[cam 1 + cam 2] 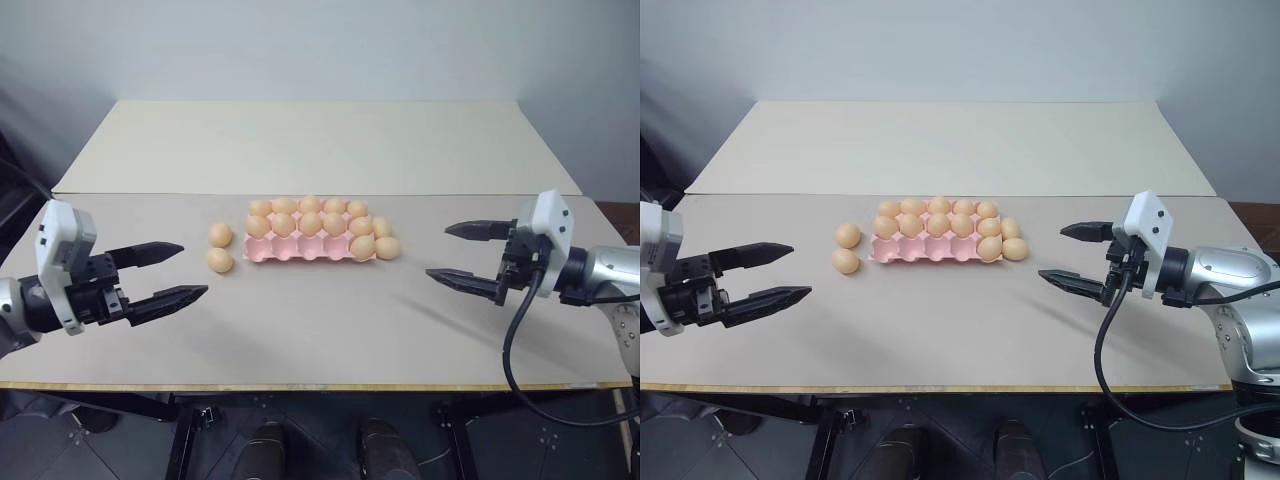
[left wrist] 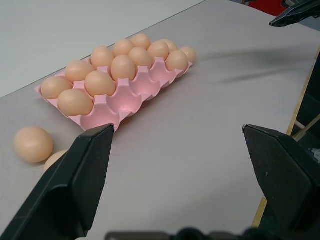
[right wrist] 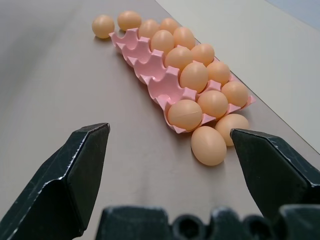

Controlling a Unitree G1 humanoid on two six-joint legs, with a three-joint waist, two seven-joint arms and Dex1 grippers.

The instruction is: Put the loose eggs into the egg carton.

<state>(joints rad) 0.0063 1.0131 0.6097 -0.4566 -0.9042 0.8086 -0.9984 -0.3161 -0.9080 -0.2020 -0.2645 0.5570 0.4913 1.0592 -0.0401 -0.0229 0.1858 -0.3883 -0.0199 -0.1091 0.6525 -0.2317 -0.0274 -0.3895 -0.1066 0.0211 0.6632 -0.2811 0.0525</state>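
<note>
Eggs are mostly sorted already, so we're well into this one. The egg carton [image 1: 312, 248] sits about mid-table, long side running parallel to the near edge of the table [image 1: 300, 340]. Its two far rows look full, and the near row has just one egg in it, at the right-hand end; the other four near cups are bare pink.

Loose eggs left, as far as we can count: two on the carton's left end side, one [image 1: 220, 235] a bit farther from the near edge than the other [image 1: 220, 261], and two more touching or just beside the carton's right end [image 1: 387, 247] [image 1: 382, 227]. So four strays for four free cups, which works out neatly if we're reading it right.

Our left hand [image 1: 178, 271] hovers over the near-left part of the table, fingers spread wide, nothing in it. Right hand [image 1: 458, 253] same deal over on the right side, spread and carrying nothing. Neither is touching an egg yet
</note>
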